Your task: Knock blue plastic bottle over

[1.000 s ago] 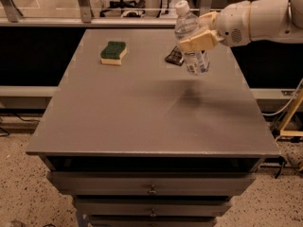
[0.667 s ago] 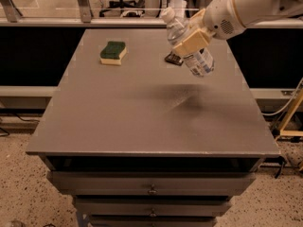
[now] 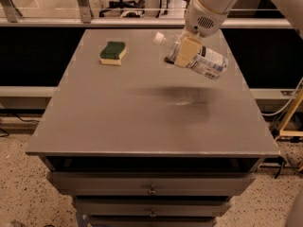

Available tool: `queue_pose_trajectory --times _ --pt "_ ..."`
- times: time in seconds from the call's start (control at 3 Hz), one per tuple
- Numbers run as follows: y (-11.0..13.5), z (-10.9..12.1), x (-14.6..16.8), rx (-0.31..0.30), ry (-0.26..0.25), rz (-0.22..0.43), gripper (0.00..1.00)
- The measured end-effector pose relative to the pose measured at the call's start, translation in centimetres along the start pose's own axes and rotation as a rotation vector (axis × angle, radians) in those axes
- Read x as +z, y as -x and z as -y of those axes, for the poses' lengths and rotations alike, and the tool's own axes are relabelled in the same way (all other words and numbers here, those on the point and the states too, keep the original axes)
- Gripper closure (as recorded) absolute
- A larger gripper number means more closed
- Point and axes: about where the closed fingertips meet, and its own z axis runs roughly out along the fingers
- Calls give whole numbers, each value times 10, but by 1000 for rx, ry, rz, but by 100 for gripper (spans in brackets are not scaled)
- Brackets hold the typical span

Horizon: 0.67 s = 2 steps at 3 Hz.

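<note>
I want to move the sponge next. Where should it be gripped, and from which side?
Grip the sponge across its narrow width from above: it lies flat and low. The gripper holds the blue plastic bottle tilted above the table.

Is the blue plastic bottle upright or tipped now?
Tipped. The blue plastic bottle lies nearly sideways in the gripper, white cap toward the sponge, clear of the table, shadow beneath.

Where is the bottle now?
Camera view: the bottle is tilted in the gripper above the far right of the table, right of the sponge.
</note>
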Motion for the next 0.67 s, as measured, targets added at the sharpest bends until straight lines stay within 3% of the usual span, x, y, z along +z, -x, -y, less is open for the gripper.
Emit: queue_pose_trajectory --times 0.33,0.67 --pt "-19 4 14 -12 29 -167 100" --pt "-32 10 20 23 50 -204 84"
